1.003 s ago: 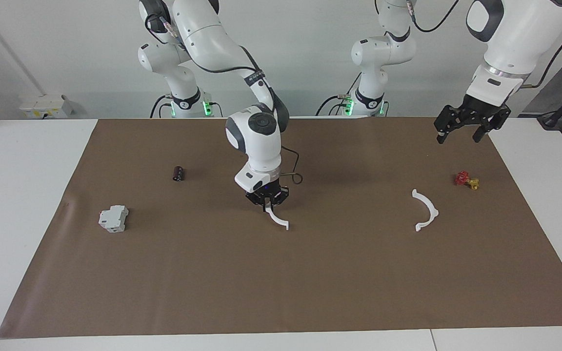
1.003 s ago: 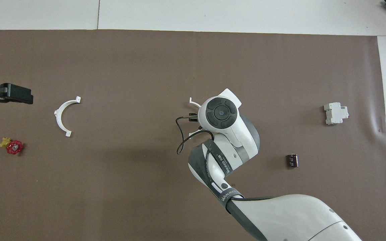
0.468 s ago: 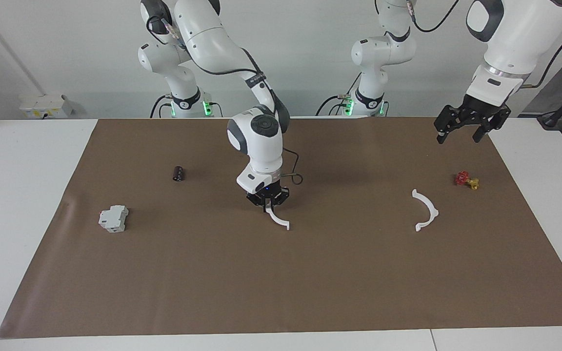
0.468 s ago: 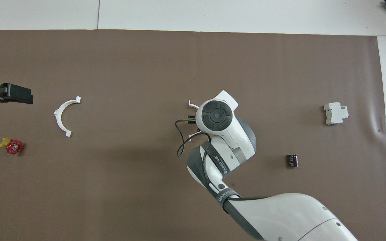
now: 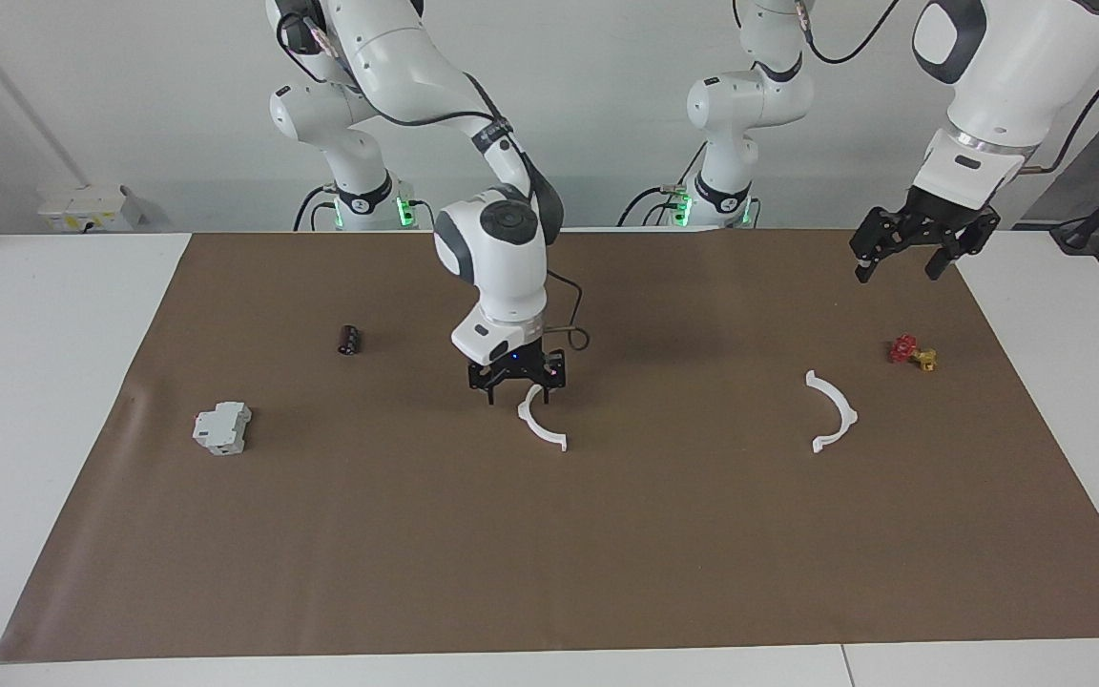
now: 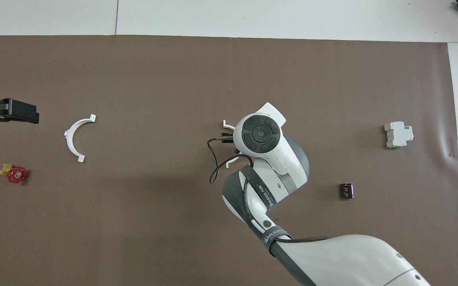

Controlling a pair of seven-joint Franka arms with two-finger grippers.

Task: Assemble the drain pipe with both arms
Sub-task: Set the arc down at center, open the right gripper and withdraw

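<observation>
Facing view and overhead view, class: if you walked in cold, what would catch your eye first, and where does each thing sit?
The right gripper hangs open just above a white half-ring lying mid-mat. The other half-ring lies alone toward the left arm's end, with the small red-and-yellow valve beside it, nearer the robots. The left gripper waits, open, high over the mat's corner near the valve.

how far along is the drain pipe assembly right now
Barely started. Nothing is joined: one half-ring lies mid-mat, the other half-ring lies apart near the red-and-yellow valve. The right gripper hangs open over the first; the left gripper waits, open. Left: grasp both halves and mate them.
</observation>
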